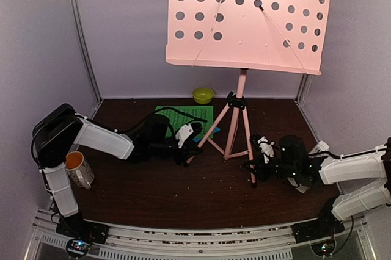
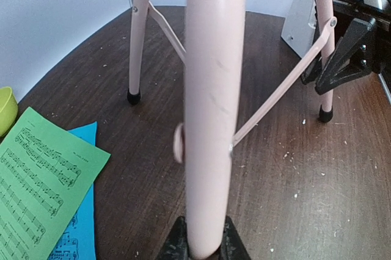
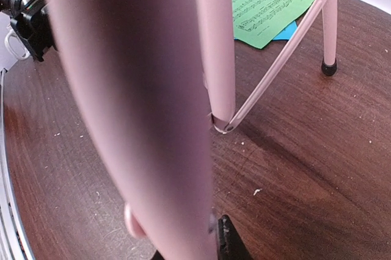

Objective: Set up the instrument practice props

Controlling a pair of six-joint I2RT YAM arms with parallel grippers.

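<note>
Status: the music stand [image 1: 244, 46] is upright at mid-table [image 1: 153, 193], its perforated desk high toward 12 o'clock and its three legs spread. The left tool [image 2: 203, 246] is clamped on the leg that runs to 8 o'clock. The right tool [image 1: 253, 165] is clamped low on the leg at 5 o'clock. The feet of the two legs seen from the left wrist appear to be on the table; whether the left-held leg's foot is down cannot be told. The green sheet [image 1: 177, 115] lies flat at 10 o'clock from the stand's feet, on top of the blue sheet [image 2: 82, 211]. Neither sheet is on the desk. A bowl [image 1: 203, 94] sits near the 12 o'clock edge and a mug [image 1: 78, 169] at 8 o'clock by the left arm.

Hazards, as judged:
1. The stand is top-heavy and both grips are low. Any uneven lift or push between the two arms could tip the desk over.
2. Opposed pulls on separate legs could fold or splay the tripod and strain the thin braces.
3. The legs are smooth round tubes, so a leg may rotate or slip within a tool.
4. A shift toward 10 o'clock could drag a foot across the sheets and crease them.
5. A shift toward 12 o'clock could strike the bowl.
6. The stacked sheets may be hard to lift singly.
</note>
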